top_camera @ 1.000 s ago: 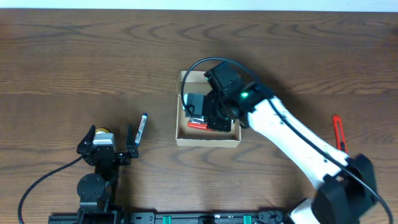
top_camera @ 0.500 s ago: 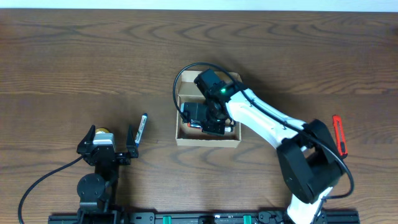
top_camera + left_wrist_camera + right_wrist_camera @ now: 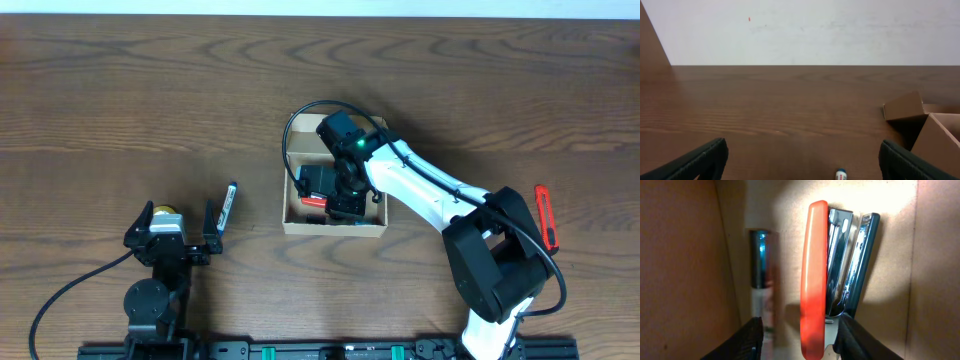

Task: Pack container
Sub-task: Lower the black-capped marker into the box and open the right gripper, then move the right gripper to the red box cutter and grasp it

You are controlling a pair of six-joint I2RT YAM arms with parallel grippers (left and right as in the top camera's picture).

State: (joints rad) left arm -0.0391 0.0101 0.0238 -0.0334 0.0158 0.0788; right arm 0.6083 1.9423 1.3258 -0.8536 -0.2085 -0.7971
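The tan cardboard container (image 3: pixel 332 228) sits open at the table's middle. My right gripper (image 3: pixel 342 204) reaches down inside it. In the right wrist view its jaws (image 3: pixel 801 340) stand open around the near end of a red and metal stapler (image 3: pixel 813 265) lying on the box floor (image 3: pixel 890 240); the left finger is clear of it. A blurred pen (image 3: pixel 761 280) lies beside the stapler, along the box wall (image 3: pixel 680 255). My left gripper (image 3: pixel 178 222) rests open and empty at the lower left. A blue and white pen (image 3: pixel 228 205) lies just right of it, its tip showing in the left wrist view (image 3: pixel 841 174).
A red cutter (image 3: pixel 545 217) lies on the table at the right, beside my right arm's base. The container's flap and side (image 3: pixel 935 135) show at the right edge of the left wrist view. A black cable (image 3: pixel 295 120) loops over the container's far left corner.
My right arm has folded in closer to its base and the wrist has moved lower, staying inside the box. The left arm has not moved.
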